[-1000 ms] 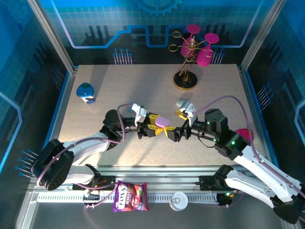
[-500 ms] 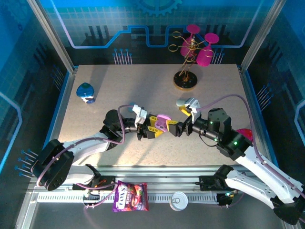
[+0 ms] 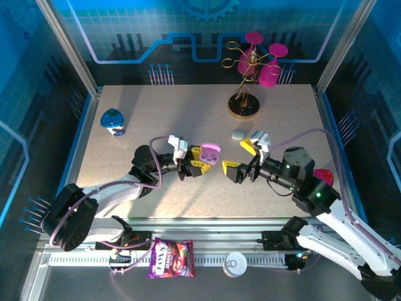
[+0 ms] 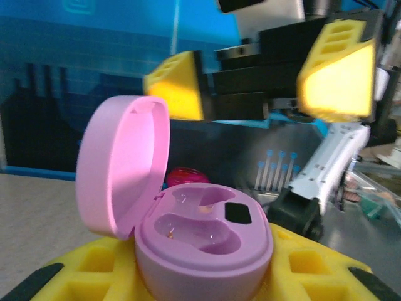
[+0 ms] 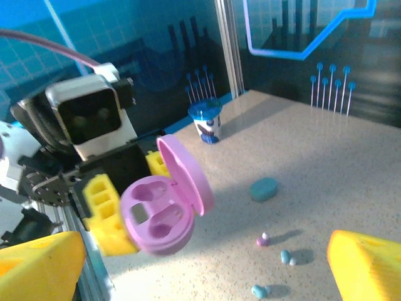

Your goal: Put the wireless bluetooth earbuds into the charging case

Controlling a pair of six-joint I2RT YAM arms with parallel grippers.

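Left gripper (image 3: 199, 160): jaws clamped on the base of the pink case (image 3: 210, 152), which is held up off the table (image 3: 156, 106).
- Case lid hinged open and standing at 10 o'clock of the base in the left wrist view; two wells (image 4: 207, 229) face up.
- Right gripper (image 3: 239, 160) at 3 o'clock of the case, close by but apart from it. Yellow fingers (image 3: 230, 170) spread wide, nothing between them, pointing at the case.

Farther out, top view:
- Grey-teal case (image 3: 240, 134), closed, flat on the table at 12 o'clock of the right gripper.
- Three earbuds (image 5: 286, 256) seen from the right wrist, loose on the table at 5 o'clock of the grey-teal case: one pinkish, two light blue. They lie near each other and well apart from the pink case.
- Blue pot (image 3: 113, 121) at 10 o'clock of the left gripper, near the table's left edge.
- Gold wire stand (image 3: 244, 103) with pink glasses at 12 o'clock, far side.
- Candy bag (image 3: 171, 258) and a small round tin (image 3: 236, 263) at 6 o'clock, on the rail by the arm bases.
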